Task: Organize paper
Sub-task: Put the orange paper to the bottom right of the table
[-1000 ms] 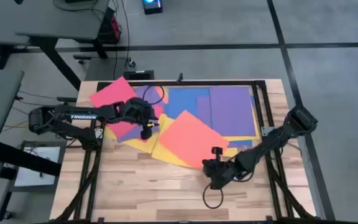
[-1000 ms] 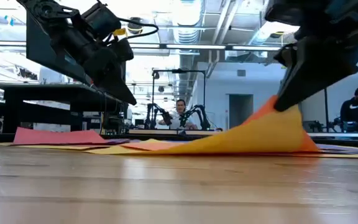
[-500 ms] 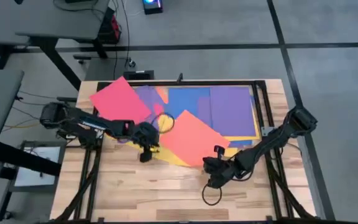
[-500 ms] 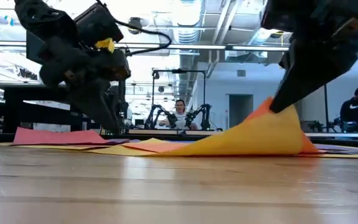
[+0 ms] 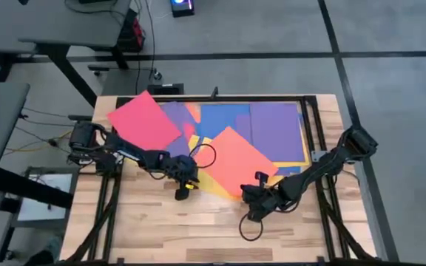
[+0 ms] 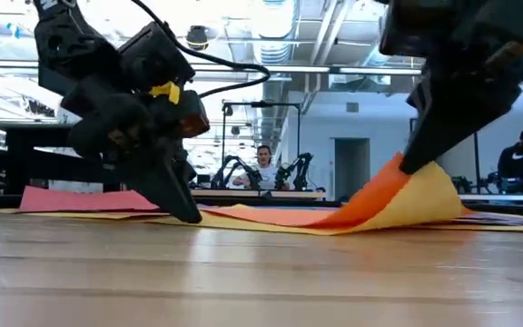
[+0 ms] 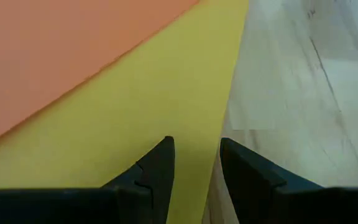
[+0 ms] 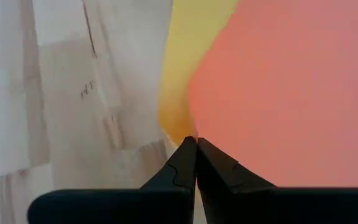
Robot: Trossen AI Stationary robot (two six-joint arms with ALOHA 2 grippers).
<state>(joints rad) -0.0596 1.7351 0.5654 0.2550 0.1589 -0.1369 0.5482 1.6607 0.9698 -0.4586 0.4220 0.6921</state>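
Observation:
Sheets of coloured paper overlap on the table's far half: red (image 5: pixel 145 120), blue (image 5: pixel 220 122), purple (image 5: pixel 276 129), an orange sheet (image 5: pixel 235 159) and a yellow sheet (image 5: pixel 207 179) under it. My right gripper (image 5: pixel 248 198) is shut on the near corner of the orange and yellow sheets. My left gripper (image 5: pixel 181 191) is open and low over the yellow sheet's near edge (image 7: pixel 219 143). One of its fingers stands over the sheet and the other over bare wood. My right gripper pinches the near corner of the orange sheet (image 8: pixel 229 124) and the yellow sheet (image 8: pixel 178 127) together between its two fingers. That corner (image 6: pixel 416 182) is raised off the table, and the rest of both sheets slopes down onto it. My left gripper's fingertips (image 6: pixel 189 214) reach down to the yellow sheet's edge; I cannot tell whether they touch it.
A dark frame (image 5: pixel 309 125) runs around the table's far half, where the paper lies. Bare wood (image 5: pixel 198 229) covers the near half. A cable loop (image 5: pixel 251 229) hangs by the right gripper. People sit in the room behind the table (image 6: pixel 263 163).
My left gripper has moved toward the table's near edge and to the right, and has come down to the yellow sheet's near edge. The raised hump of orange and yellow paper has grown narrower, with its left part lying flatter.

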